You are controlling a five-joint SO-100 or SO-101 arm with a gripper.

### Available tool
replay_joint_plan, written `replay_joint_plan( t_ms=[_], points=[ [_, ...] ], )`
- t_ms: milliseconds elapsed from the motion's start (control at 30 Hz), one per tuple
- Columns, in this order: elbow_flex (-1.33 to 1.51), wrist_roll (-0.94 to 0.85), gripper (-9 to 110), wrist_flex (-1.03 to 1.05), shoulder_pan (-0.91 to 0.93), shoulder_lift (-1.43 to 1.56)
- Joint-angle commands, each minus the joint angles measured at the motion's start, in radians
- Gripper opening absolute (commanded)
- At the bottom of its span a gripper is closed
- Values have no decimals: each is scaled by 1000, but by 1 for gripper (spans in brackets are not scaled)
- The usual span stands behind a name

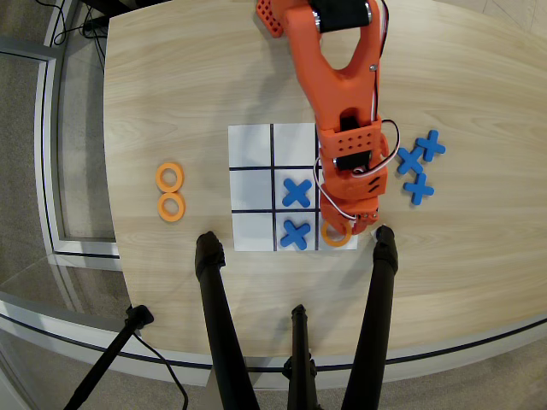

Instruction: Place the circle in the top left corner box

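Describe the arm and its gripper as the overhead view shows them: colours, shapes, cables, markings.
The arm is built of bright orange plastic segments, chunky and angular, with black motor blocks set into the joints. One orange face near the wrist carries a grid of small round holes. Thin white, red and black wires loop along the wrist sides. The gripper is orange too, narrowing towards its tip. No lettering is legible.
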Motion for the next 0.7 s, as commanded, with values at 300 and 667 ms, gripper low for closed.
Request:
replay_joint_plan(
  t_ms=[300, 667],
  points=[
    [11, -26, 13, -6, 9, 63],
    [14, -58, 13, 5, 25, 120]
  ],
)
